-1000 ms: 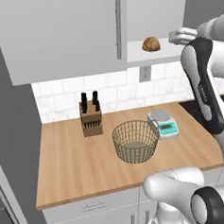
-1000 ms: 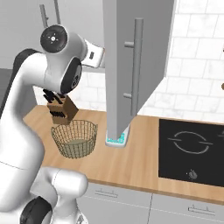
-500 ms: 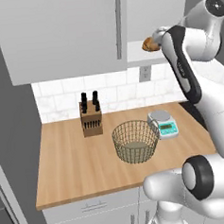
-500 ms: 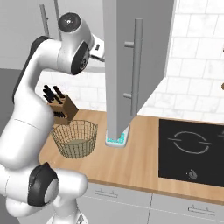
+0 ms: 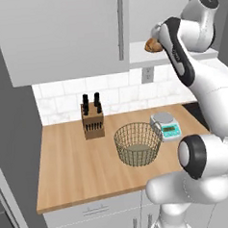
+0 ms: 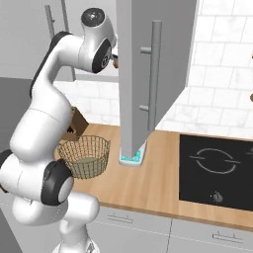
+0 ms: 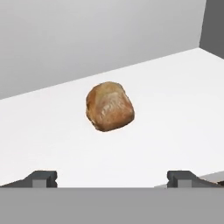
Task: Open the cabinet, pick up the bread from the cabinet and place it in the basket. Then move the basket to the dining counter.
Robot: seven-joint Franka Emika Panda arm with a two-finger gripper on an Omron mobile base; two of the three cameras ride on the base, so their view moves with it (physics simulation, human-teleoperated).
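Golden-brown and lumpy, the small bread roll sat on the white shelf of the light grey flat-fronted wall cabinet, seen from the left base camera right at my wrist, while the round brassy wire-mesh basket waited below on the light wood worktop, between the dark-handled wooden knife block and the small grey kitchen scale. From that side I judged the drop to be short and nearly straight down once I had the roll out past the shelf edge. From the right base camera the cabinet's open door, with its long metal bar handle, hung edge-on beside my arm, so I reckoned I had to keep my elbow off that panel while reaching in and backing out; the basket stood below and well clear of the door. From the camera on my hand, the bread lay alone on the white shelf ahead of me, centred between my two dark fingertips, which stood spread wide with nothing in them; my gripper had not reached the roll. To do this well, I thought, I should go straight forward until the roll sat fully between the pads, stay low but off the shelf, and close gently across its narrower width, since a rounded crust could squirt out under a hard pinch.
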